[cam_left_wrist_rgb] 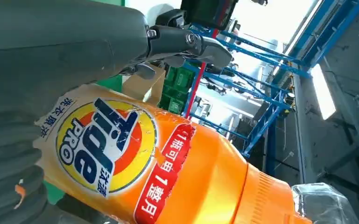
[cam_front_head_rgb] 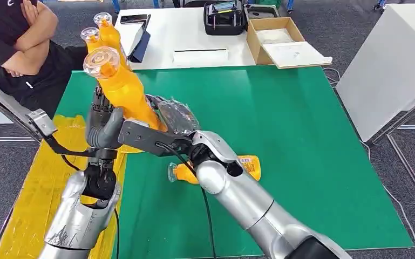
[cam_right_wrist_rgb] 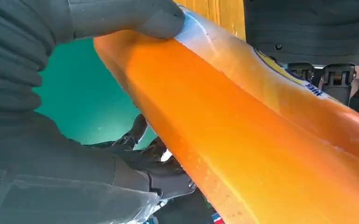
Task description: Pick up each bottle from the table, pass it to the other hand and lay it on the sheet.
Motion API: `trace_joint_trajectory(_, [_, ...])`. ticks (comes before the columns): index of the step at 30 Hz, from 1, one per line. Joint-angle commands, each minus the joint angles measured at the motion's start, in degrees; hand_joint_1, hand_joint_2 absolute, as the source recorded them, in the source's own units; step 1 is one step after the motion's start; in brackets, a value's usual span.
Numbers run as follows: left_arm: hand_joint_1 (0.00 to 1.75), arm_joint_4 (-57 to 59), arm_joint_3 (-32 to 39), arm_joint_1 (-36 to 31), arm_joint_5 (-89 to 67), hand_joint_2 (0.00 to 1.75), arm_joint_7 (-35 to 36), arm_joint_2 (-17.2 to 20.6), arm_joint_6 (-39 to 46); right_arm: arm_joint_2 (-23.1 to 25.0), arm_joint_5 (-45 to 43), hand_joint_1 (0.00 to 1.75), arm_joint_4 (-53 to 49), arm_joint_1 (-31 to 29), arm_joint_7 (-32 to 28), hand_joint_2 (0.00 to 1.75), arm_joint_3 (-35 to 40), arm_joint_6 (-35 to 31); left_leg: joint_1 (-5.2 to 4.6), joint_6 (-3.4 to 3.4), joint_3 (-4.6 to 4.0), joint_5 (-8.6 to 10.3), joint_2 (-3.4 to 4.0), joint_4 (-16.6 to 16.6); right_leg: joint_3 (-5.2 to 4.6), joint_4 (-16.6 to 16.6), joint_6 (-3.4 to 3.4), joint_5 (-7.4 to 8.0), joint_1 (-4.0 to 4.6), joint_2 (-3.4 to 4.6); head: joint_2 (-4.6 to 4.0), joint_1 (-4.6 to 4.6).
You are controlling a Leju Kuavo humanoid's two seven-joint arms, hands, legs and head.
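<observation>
Orange detergent bottle (cam_front_head_rgb: 124, 89), glossy, rigid, probably heavy and slippery, raised above the green tabletop's (cam_front_head_rgb: 302, 151) left edge; left hand (cam_front_head_rgb: 101, 127) and right hand (cam_front_head_rgb: 172, 121) both clasp its lower body, the surest hold.

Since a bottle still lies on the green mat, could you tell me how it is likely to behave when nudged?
The lying bottle is rounded and on its side, so it would probably roll. Its glossy orange plastic looks smooth, perhaps slippery. The green mat looks flat, offering little to stop it.

A warehouse-like robot lab: blue steel racking (cam_left_wrist_rgb: 242, 79) (stacked green crates) behind test tables.
</observation>
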Motion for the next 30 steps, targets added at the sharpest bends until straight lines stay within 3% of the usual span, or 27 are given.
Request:
trace_joint_trajectory(1, [0.00,0.44,-2.06,-1.10,-3.16,1.75,-0.32,-0.28,0.95,-1.15,-0.66,1.75,1.93,-3.99,-0.11,1.75,1.45,1.38,-0.02,-0.12,0.22,-0.12,-0.12,0.08,0.27,0.08,0.01,-0.17,0.01,-0.30,0.00,-0.02])
trace_joint_trajectory(16, [0.00,0.72,-4.65,-2.58,-6.69,1.75,-0.35,-0.54,2.95,1.62,-0.75,1.75,7.04,-5.35,0.56,1.75,2.33,2.13,-0.01,-0.09,0.13,-0.05,-0.09,0.03,0.17,0.04,0.00,-0.09,0.00,-0.22,0.00,0.00])
trace_joint_trajectory(30, [0.00,2.28,-6.27,-3.99,-10.17,1.75,-1.76,0.04,3.62,0.13,-1.23,1.75,7.95,-5.61,0.32,1.75,0.54,1.41,-0.01,-0.10,0.21,-0.06,-0.17,0.04,0.25,0.02,0.01,-0.12,0.01,-0.32,0.00,0.00])
